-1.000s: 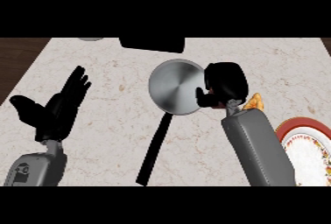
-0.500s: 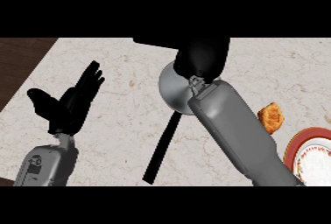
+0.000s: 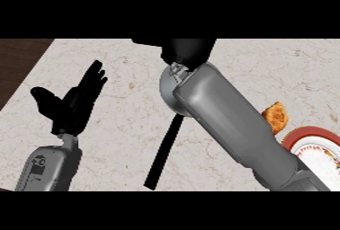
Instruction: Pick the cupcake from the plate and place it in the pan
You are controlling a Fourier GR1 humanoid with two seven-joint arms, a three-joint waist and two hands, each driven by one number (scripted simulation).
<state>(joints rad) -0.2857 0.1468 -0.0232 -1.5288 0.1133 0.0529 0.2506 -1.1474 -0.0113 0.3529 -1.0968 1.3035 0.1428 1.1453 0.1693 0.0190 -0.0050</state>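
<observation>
Marble counter point(image 3: 133, 148) fills the view. Over the pan point(image 3: 168, 92) the right hand point(image 3: 189, 51) hangs with curled fingers; what it holds is hidden, so the cupcake is likely inside it, in the placing step. Next it should lower and release. Behind its forearm lie a pastry point(image 3: 275, 117) and the plate point(image 3: 312, 139). The left hand point(image 3: 69, 103) rests spread, far to the side.

I am looking steeply down onto a pale counter point(image 3: 126, 148), its top a cream stone with thin brown veins running through it. The light falls evenly across it, without hard glare. Past the counter's left edge I see a strip of dark brown wooden floor point(image 3: 15, 67), widest at the upper left corner and narrowing as the edge slants downward.
</observation>
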